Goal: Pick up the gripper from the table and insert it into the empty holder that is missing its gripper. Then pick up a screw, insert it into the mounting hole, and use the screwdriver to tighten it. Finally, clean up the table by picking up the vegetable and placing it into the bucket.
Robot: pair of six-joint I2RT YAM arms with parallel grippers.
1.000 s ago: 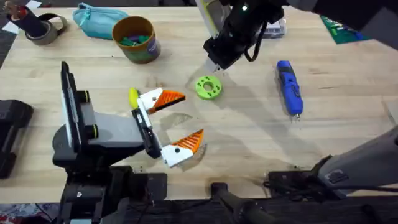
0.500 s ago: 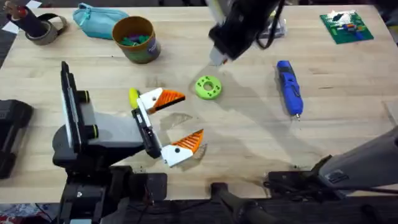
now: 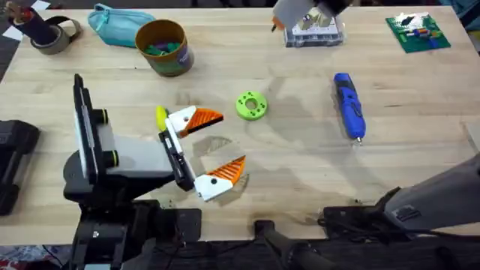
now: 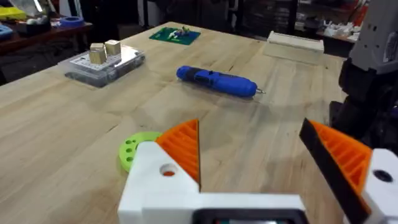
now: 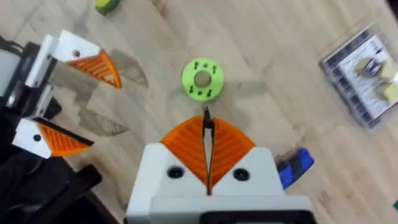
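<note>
Overhead, the screwdriver (image 3: 349, 105) lies untouched on the bare wood toward the right side of the table, and the bucket (image 3: 162, 46) stands at the far left with some small coloured pieces inside, beside a teal pouch (image 3: 112, 24). A green disc with holes (image 3: 251, 106) sits near the table's middle. Judging by this layout, the screw-tightening step is not yet done, and I cannot tell whether the gripper insertion has been finished; a small yellow item (image 3: 160, 116) just behind the left gripper (image 3: 212, 146) may be the vegetable still waiting for the bucket. That gripper rests low near the table with its jaws spread wide and nothing between them. The right gripper (image 5: 208, 144) appears in its own wrist view with the orange pads pressed together, pinching something thin and dark that I cannot identify; from above only its blurred edge shows at the far side. The left wrist view adds a clear plastic parts box (image 4: 101, 61) and the screwdriver's silver tip, while the right wrist view looks straight down on the green disc.
</note>
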